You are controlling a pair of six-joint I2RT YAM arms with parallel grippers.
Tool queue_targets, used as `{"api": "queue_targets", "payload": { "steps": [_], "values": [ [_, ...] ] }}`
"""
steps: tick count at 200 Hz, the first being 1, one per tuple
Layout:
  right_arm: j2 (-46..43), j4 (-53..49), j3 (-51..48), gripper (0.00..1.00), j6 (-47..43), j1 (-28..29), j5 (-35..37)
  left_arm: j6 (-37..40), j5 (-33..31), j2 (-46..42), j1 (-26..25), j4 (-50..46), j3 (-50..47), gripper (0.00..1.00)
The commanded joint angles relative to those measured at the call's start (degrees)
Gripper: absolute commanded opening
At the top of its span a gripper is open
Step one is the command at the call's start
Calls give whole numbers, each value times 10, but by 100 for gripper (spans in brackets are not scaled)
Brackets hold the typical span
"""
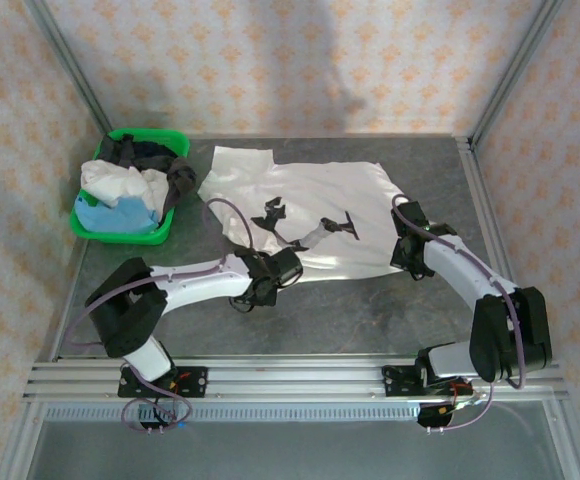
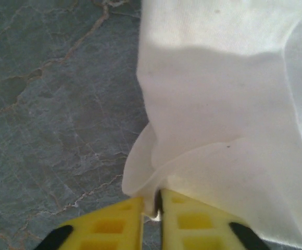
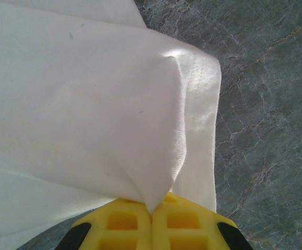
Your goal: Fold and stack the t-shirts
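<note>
The white t-shirt (image 1: 310, 195) is of smooth, slightly shiny cloth and lies spread, with soft wrinkles, just ahead of both end effectors on the surface (image 1: 370, 310), a grey stone-like plate with thin pale veins. Its black print (image 1: 270, 212) faces up, just ahead of the left end effector.

The left end effector (image 2: 152, 205) has its yellow jaws closed on a small rolled fold of the shirt's near edge. The right end effector (image 3: 152, 205) is also closed, pinching a pointed tuck of cloth next to a stitched hem.

Far ahead and to the outer side of the left end effector stands a green plastic basket (image 1: 130, 238), just short of the shirt's sleeve; the other shirts (image 1: 120, 190), white, light blue and black, are crumpled inside it.

Behind the two end effectors the surface is bare up to the metal rail (image 1: 290, 380). On the outer side of the right end effector the surface's edge is near.
</note>
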Motion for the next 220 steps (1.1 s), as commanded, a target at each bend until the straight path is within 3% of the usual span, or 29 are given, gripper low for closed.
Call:
{"api": "queue_targets", "payload": {
  "steps": [1,38,69,91,106,139,193,220],
  "values": [
    [-20,-16,4,4,9,-3,17,-45,-49,-56,8,-16,-34,0],
    [-27,-15,4,4,12,-3,14,-142,-36,-241,46,7,-173,0],
    [-31,-15,8,4,13,-4,13,-252,-51,-420,47,-43,-261,0],
    [-31,-22,15,5,15,-3,4,-270,-9,-507,45,8,-324,38],
    [-37,-28,15,5,20,-4,-11,-257,-1,-516,45,21,-330,50],
    [-51,-32,12,5,25,-3,1,-163,-5,-417,46,26,-263,66],
    [-31,-19,10,5,22,-4,6,20,-2,-114,50,52,-11,70],
    [-28,-14,8,5,26,-4,16,72,-25,79,58,5,157,71]
  ]
}}
